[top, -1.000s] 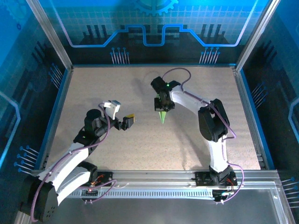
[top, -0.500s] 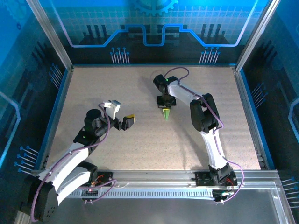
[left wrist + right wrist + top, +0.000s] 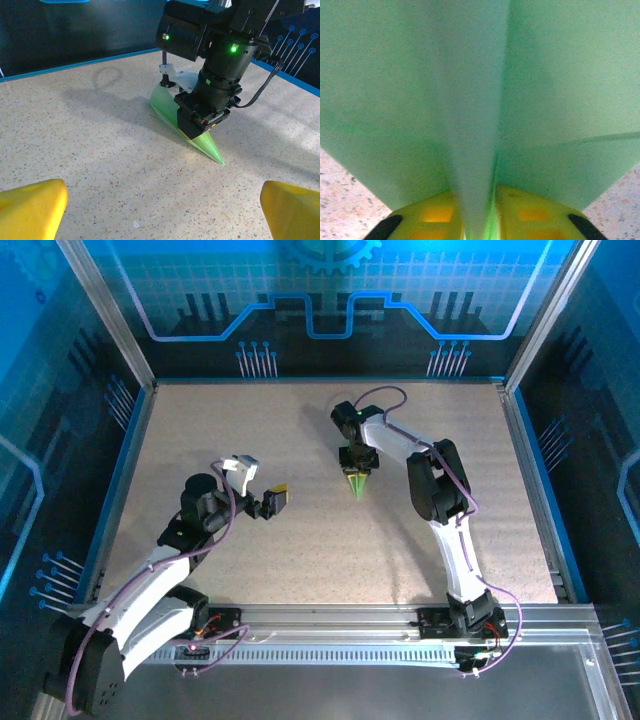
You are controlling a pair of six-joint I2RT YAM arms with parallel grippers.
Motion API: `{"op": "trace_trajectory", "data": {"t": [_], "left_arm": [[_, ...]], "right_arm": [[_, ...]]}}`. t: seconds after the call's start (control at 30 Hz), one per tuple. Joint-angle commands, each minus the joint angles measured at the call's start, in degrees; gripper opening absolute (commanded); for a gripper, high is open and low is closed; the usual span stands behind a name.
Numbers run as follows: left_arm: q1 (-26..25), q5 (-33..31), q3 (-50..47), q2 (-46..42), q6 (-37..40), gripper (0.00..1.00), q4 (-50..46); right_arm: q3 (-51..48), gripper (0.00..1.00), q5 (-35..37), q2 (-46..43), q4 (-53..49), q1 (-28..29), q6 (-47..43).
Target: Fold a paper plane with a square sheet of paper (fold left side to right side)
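Two bent arms; right end effector opening around paper plane, left end effector splayed

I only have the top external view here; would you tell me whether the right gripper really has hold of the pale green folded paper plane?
Observer: No. In the right wrist view, the right gripper has its yellow fingers slightly open around the centre ridge of the pale green folded paper plane.
Operator: Thank you. Is the plane off the table?
Observer: The left wrist view shows its point low at the speckled table, with no clear gap beneath.
Operator: And the left gripper?
Observer: The left gripper is open, jaws wide apart, nothing between them.
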Motion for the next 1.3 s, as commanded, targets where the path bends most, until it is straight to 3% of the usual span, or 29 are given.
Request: {"op": "trace_trajectory", "data": {"t": [0.0, 0.2, 0.4, 0.77, 1.27], "left_arm": [[0.64, 1.59, 1.69, -0.22, 0.35, 1.0, 0.42], [0.69, 1.58, 1.69, -0.2, 0.33, 1.0, 0.34], [0.66, 1.59, 1.65, -0.15, 0.38, 1.0, 0.33], [0.7, 1.49, 1.71, -0.22, 0.42, 1.0, 0.3], [0.65, 1.58, 1.73, -0.08, 0.45, 1.0, 0.39]], "right_arm": [[-1.52, 0.26, -0.18, 1.17, 0.43, -0.6, 0.03], [-3.89, 0.36, 0.08, 0.58, 1.75, -0.6, -0.03], [-6.04, 0.54, 0.42, -0.97, 3.07, -0.61, 0.84], [-8.25, 0.47, 0.38, -6.24, 4.06, -0.62, 1.52], [-11.5, 0.51, 0.76, -12.91, 2.89, -0.06, -0.07]]}}
